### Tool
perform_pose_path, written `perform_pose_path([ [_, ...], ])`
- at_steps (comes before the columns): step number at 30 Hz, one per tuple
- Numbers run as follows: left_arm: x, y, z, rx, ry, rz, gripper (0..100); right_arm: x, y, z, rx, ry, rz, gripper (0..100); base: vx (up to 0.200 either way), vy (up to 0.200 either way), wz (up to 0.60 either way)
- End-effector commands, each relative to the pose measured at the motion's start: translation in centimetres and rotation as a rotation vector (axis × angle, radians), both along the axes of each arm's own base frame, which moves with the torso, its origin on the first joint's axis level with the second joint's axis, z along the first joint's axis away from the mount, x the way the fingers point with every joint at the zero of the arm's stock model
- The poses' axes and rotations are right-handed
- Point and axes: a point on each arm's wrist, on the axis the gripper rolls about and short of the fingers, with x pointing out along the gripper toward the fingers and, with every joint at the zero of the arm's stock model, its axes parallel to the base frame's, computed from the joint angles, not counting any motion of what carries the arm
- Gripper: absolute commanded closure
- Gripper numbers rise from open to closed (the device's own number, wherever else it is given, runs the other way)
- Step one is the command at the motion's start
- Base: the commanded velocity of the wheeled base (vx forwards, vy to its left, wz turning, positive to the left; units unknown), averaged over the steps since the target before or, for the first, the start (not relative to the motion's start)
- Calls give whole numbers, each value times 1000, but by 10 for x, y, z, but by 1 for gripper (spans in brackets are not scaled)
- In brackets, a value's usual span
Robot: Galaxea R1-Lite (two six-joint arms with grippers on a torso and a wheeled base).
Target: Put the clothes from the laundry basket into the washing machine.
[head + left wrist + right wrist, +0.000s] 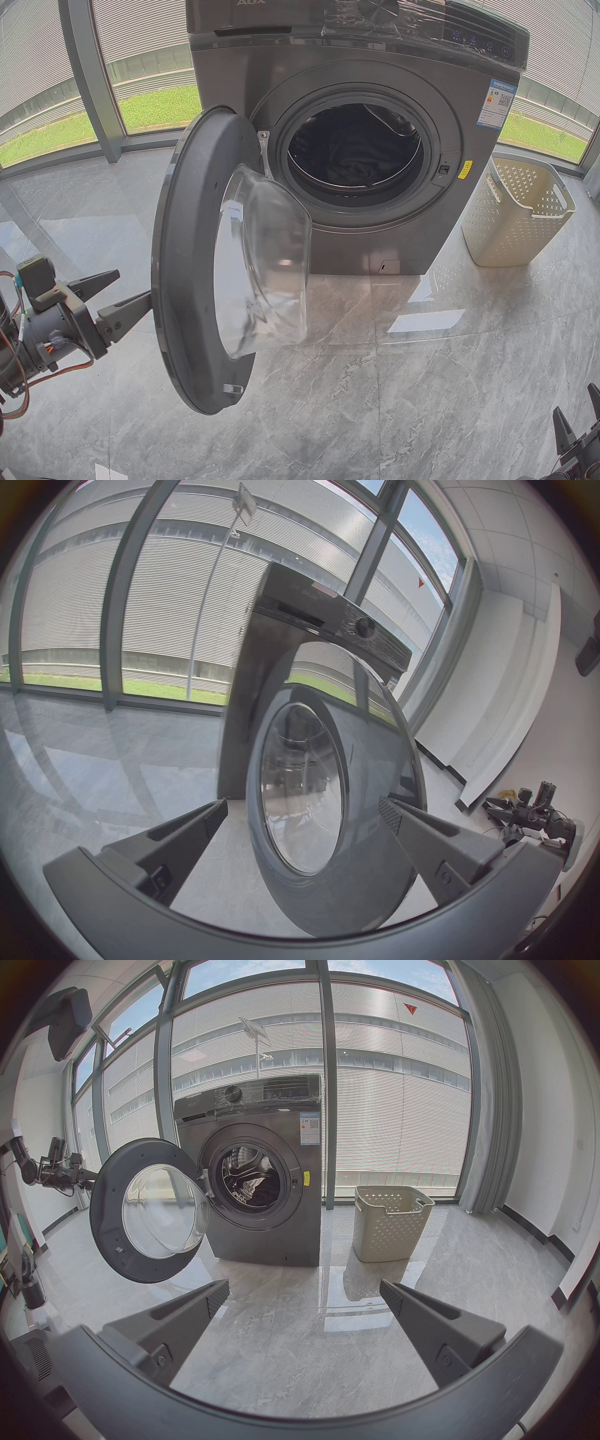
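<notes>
Grey stone floor (387,400) ran from the near edge of the scene out to a wall of tall windows (156,69). Nearest, low on the robot's right, the right gripper (303,1285) hung over bare tiles with its fingers spread wide and nothing between them, well apart from everything else. Farther in on the left, the left gripper (132,286) was also spread and empty. It pointed at the outer face of the open door (187,262), and one finger passed out of sight behind the door's rim, so contact could not be confirmed. The door stood swung out toward the robot, hinged on the left side of the opening, its clear glass bowl (262,262) facing right. Beyond it the washing machine (375,250) showed a dark heap of clothes (350,156) already lying in the drum. Just right of the machine stood the laundry basket (500,231), upright, with no cloth showing above its rim. Loading therefore looked finished, and shutting the door seemed the step left. That move would turn on one fact: the door lay directly ahead of the left gripper, between it and the machine. The left arm was clearly the nearer one, and a push to the right would swing the door about its hinge.
</notes>
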Motion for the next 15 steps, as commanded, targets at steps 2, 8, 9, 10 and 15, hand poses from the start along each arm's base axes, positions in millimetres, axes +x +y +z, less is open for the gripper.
perform_pose_path([
  [2, 20, -21, -7, 12, 47, -83, 0, 0, 0, -5, 0, 1, 1, 0, 0, 0, 0],
  [8, 38, -39, -5, 19, 49, -106, 0, 0, 0, -5, 0, 1, 1, 0, 0, 0, 0],
  [9, 42, -42, -4, 19, 43, -105, 0, 0, 0, -5, 0, 1, 1, 0, 0, 0, 0],
  [10, 46, -45, -2, 17, 35, -103, 0, 0, 0, -5, 0, 1, 1, 0, 0, 0, 0],
  [15, 62, -62, 3, 9, 6, -100, 0, 0, 0, -5, 0, 1, 1, 0, 0, 0, 0],
])
